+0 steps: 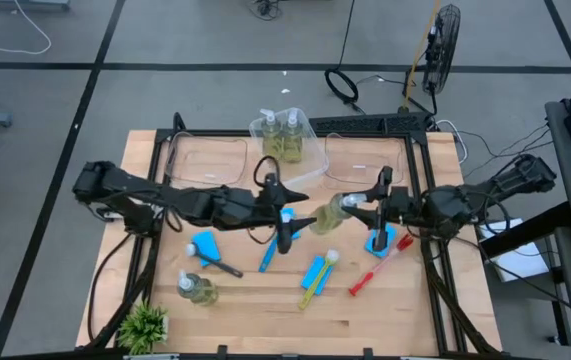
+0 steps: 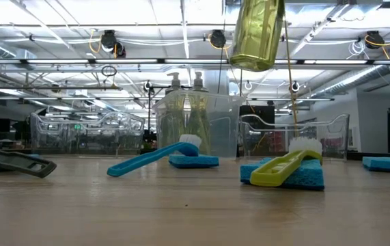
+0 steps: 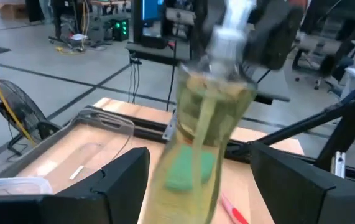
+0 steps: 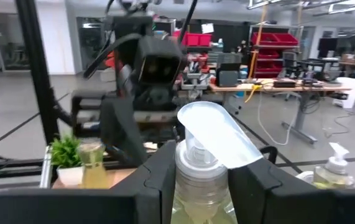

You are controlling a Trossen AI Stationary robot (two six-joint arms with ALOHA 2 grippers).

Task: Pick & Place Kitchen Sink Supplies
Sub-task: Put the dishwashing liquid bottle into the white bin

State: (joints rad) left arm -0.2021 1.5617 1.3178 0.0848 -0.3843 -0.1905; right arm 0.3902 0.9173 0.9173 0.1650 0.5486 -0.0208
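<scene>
Seemingly unlabelled soap bottle (image 2: 257, 33) aloft.

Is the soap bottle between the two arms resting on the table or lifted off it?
Lifted. The bottle hangs high above the tabletop in the low view, and the right hand is shut around its neck.

The worktop (image 1: 265, 300) is seen from directly overhead and level from its edge; a raised soap bottle (image 2: 257, 33) is shared close-up by both wrist views.
</scene>
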